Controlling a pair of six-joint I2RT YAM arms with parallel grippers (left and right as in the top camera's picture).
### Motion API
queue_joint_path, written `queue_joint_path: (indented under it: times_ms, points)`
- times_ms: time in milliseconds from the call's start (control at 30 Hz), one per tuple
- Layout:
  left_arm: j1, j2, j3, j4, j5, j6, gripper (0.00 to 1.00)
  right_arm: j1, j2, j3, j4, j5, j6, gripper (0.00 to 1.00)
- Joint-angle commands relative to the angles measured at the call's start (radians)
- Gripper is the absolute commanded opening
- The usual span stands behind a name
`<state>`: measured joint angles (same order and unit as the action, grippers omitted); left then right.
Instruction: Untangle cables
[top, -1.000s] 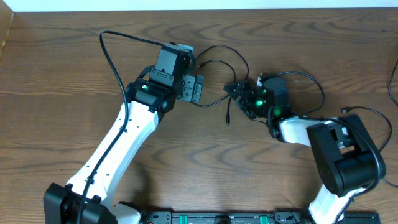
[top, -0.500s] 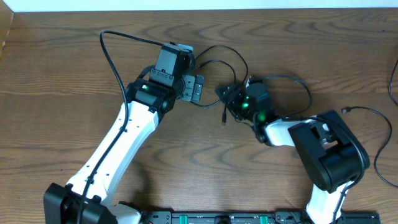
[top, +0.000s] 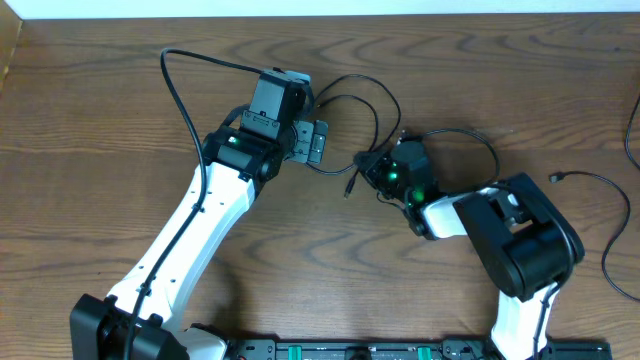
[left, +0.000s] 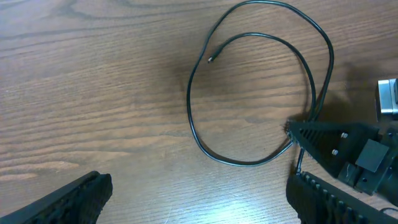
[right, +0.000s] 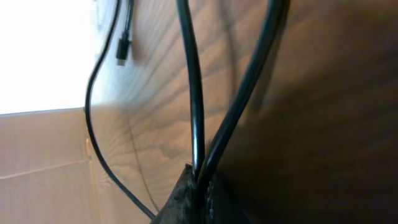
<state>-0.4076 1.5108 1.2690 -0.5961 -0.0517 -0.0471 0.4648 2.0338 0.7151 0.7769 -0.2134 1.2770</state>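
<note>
1. Black, thin and limp, the cable (left: 189, 106) looks light and floppy. It would probably trail after any pull instead of keeping its shape, and its smooth jacket may slide through a loose pinch.
2. It lies on the wooden table (top: 120, 60) between the two arms. One wide loop crosses over itself. A loose end (left: 210, 60) rests inside that loop, and a small plug (top: 349, 187) lies just beside the right fingers (top: 368, 164).
3. The right fingers are closed. In the wrist view two strands (right: 195, 93) run together into the pinched tips (right: 186, 196), so both appear to be gripped at once, at the loop's crossing.
4. The left fingers (left: 74, 202) are spread wide and hold nothing. They hang beside the loop near its left edge.
5. My judgement is that the best hold is on a single strand, a little back from a plug. The plug joints are the likeliest weak spot, and pulling on two strands at once could draw the loop tighter.
6. A second cable (top: 590, 177), also thin and black, lies well apart near the table's right edge. Its plug end (top: 557, 178) points inward.
7. No brand, label or writing can be read on the cables, the arms or the table.
</note>
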Motion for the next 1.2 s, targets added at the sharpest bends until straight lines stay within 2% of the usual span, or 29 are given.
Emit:
queue_joint_path:
  times_ms: [0, 133, 367, 600, 767, 933, 1167]
  points:
    - [0.003, -0.008, 0.011, -0.002, -0.009, 0.013, 0.95, -0.05, 0.032, -0.022, 0.08, -0.065, -0.045, 0.01]
    - [0.003, -0.008, 0.011, -0.002, -0.009, 0.013, 0.95, -0.113, 0.01, -0.022, 0.177, -0.137, -0.046, 0.01]
    - [0.003, -0.008, 0.011, -0.002, -0.009, 0.013, 0.95, -0.204, -0.143, -0.021, 0.138, -0.116, -0.156, 0.01]
    - [0.003, -0.008, 0.011, -0.002, -0.009, 0.013, 0.95, -0.327, -0.429, 0.0, -0.175, 0.062, -0.378, 0.01]
    - [0.003, -0.008, 0.011, -0.002, -0.01, 0.013, 0.95, -0.451, -0.63, 0.049, -0.409, 0.3, -0.57, 0.01]
    - [0.003, -0.008, 0.011, -0.002, -0.009, 0.013, 0.95, -0.563, -0.702, 0.132, -0.542, 0.393, -0.714, 0.01]
    - [0.003, -0.008, 0.011, -0.002, -0.009, 0.013, 0.95, -0.72, -0.706, 0.271, -0.595, 0.426, -0.846, 0.01]
